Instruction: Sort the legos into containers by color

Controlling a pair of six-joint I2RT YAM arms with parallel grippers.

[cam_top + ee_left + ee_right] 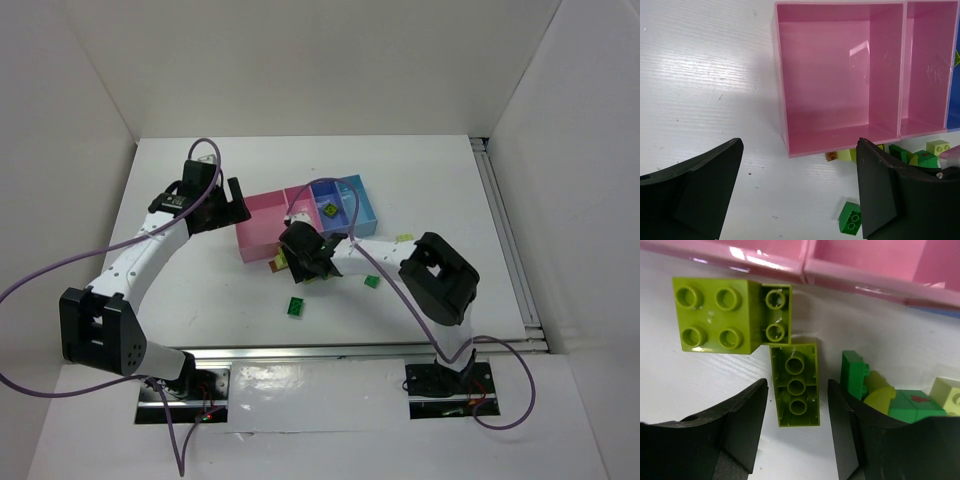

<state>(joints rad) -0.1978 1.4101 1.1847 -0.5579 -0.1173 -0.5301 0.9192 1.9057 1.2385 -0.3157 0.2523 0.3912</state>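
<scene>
Against the near wall of the four-compartment tray [262, 232], found the right gripper [797, 385] low over the loose legos. Saw its jaws set narrow either side of a lime three-stud brick [795, 365], with a sliver of table [690, 380] showing at each side and no contact to be made out. Noted just beyond it a lime four-stud brick [715, 315] touching a lime two-stud brick [775, 315], both close under the pink wall. Counted a crowded clump hard beside one finger: one dark green brick on edge [854, 374], one green brick with a red mark [912, 407], one yellow-green curved piece [879, 391], one pale yellow brick [949, 396]. Found the left gripper [799, 150] spread wide, holding nothing, before the large pink compartment [835, 80]. Noted there one orange-brown brick [830, 156] touching the tray's near wall. Counted from above two green bricks lying apart on the table, one nearer the bases [296, 307], one beside the right arm [372, 282], plus one lime brick [329, 211] inside the periwinkle compartment [322, 195].
</scene>
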